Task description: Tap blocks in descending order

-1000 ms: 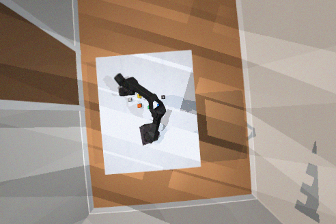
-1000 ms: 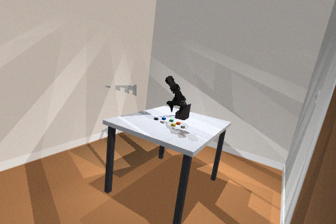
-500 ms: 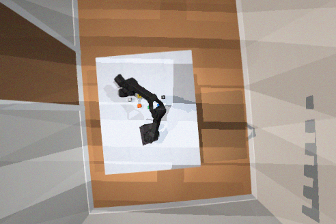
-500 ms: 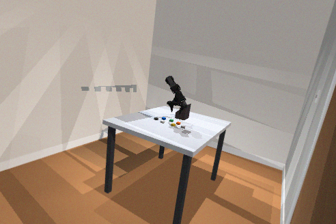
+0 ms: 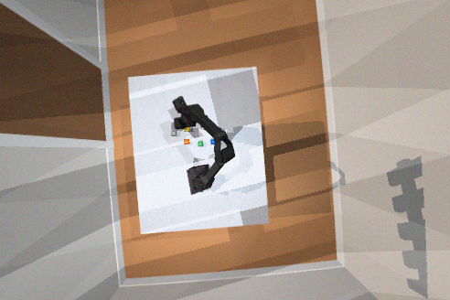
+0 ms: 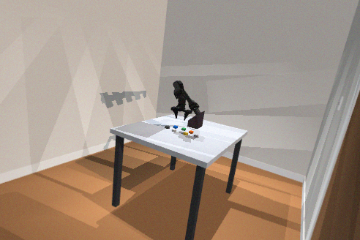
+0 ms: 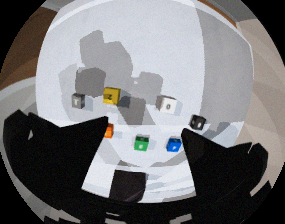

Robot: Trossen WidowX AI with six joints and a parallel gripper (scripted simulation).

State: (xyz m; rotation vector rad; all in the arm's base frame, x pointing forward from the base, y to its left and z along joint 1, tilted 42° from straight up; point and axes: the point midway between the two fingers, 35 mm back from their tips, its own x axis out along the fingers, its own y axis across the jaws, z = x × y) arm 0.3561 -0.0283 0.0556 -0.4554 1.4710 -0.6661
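Note:
My gripper point(image 6: 181, 118) point(image 7: 146, 127) is open and empty, high above the blocks. In the wrist view a grey block point(image 7: 78, 101) point(image 6: 196, 136) point(image 5: 174, 133) lies left, then a yellow block point(image 7: 111, 95) point(image 6: 186, 134) point(image 5: 187, 129), a white block point(image 7: 167, 104) point(image 6: 174, 130) and a black block point(image 7: 198, 122) point(image 6: 167, 127) to the right. Nearer are an orange block point(image 7: 109, 131) point(image 6: 191, 132) point(image 5: 187, 142), partly behind the left fingertip, a green block point(image 7: 141, 144) point(image 6: 184, 129) point(image 5: 200, 144) and a blue block point(image 7: 174, 145) point(image 6: 175, 126) point(image 5: 212, 142). The yellow digit resembles 2; the others are too blurred to read surely.
The blocks lie on a white table point(image 5: 159, 206) point(image 6: 215, 146). The arm's dark base point(image 5: 198, 179) point(image 6: 197, 120) point(image 7: 128, 185) stands behind the orange, green and blue blocks. Arm shadows fall around the blocks. The arm hides the black block in the top view.

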